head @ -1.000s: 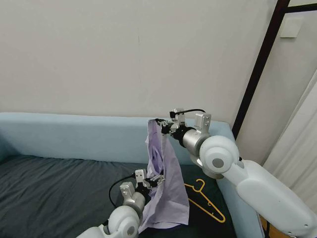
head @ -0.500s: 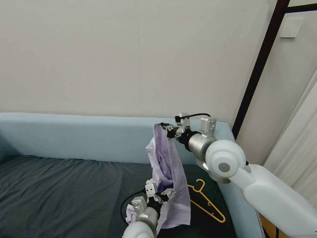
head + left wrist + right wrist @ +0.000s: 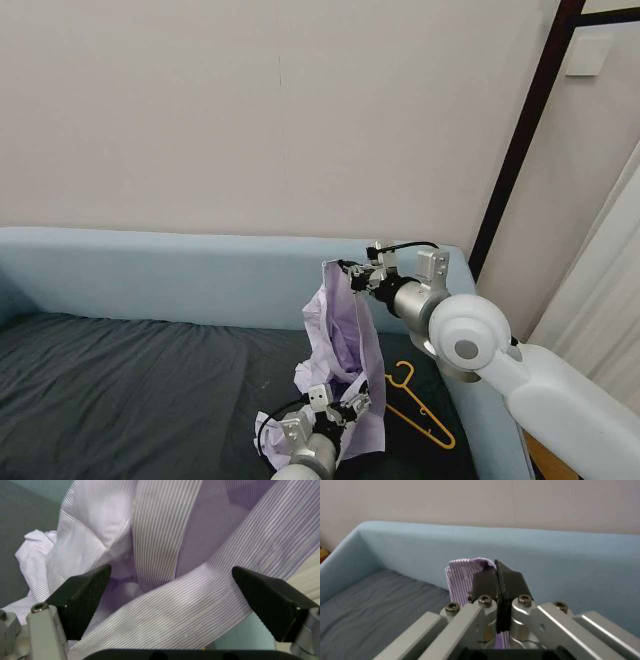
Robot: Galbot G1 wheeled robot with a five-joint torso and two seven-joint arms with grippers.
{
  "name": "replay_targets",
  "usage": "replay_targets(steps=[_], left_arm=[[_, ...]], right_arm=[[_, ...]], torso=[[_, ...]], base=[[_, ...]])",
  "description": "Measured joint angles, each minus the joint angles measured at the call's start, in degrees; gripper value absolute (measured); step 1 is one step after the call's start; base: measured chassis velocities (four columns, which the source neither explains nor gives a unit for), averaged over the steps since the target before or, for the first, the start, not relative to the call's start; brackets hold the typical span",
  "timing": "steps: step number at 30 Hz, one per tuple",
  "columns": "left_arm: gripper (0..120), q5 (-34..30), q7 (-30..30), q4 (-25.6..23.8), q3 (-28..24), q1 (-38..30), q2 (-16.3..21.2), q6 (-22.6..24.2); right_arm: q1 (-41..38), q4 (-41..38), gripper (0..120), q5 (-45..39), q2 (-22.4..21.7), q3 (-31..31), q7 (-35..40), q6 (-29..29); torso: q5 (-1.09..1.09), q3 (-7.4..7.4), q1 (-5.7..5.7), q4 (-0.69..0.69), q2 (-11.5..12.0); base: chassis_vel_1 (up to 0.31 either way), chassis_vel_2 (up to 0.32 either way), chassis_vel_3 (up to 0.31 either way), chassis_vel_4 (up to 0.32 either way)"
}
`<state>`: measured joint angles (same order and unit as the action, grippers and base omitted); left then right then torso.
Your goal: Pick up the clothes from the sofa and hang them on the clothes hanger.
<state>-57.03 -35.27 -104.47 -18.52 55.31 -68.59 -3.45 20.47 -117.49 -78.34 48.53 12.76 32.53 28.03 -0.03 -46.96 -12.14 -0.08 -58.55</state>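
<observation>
Fingers (image 3: 486, 582) of the right gripper (image 3: 350, 272) are pressed flat together on the top edge of the shirt (image 3: 350, 330), a fold of striped lilac cloth nipped between the two black pads with no gap between them. This gripper hangs in front of the sofa (image 3: 150, 275) backrest, about level with its top edge and toward the sofa's right end, with the arm reaching in from over the right armrest.

From that pinch the shirt drops in a long, loose drape down to the dark seat cushion (image 3: 120, 390) of the sofa, where its lower part bunches into soft folds.

Down there, low over the front of the seat, sits the left gripper (image 3: 345, 408). Its fingers (image 3: 82, 592) are spread wide apart, one pad on each side of the hanging cloth. In the left wrist view a band of striped fabric runs across the space between them, but the pads are not closed on it.

An orange hanger (image 3: 415, 400) lies flat on the sofa seat just beside the shirt's lower folds, between them and the right armrest, with its hook pointing toward the backrest.
</observation>
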Motion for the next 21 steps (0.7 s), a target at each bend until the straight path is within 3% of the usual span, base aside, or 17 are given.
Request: replay_targets(steps=[6,21], left_arm=[[95,0.0,-0.1,-3.1,2.0,3.2,1.3,-1.8],[94,-8.7,-0.3,0.3,4.6,3.2,-4.8,-3.9]], right_arm=[[0.6,-0.2,0,-0.1,-1.0,-0.4,-0.1,0.1],[3.2,-2.3,0,-0.6,-4.1,-1.6,-0.4,0.3]], torso=[[0.00,0.00,0.01,0.02,0.0],[0.00,0.00,0.00,0.01,0.0]], base=[[0.000,0.000,0.000,0.000],[0.000,0.000,0.000,0.000]])
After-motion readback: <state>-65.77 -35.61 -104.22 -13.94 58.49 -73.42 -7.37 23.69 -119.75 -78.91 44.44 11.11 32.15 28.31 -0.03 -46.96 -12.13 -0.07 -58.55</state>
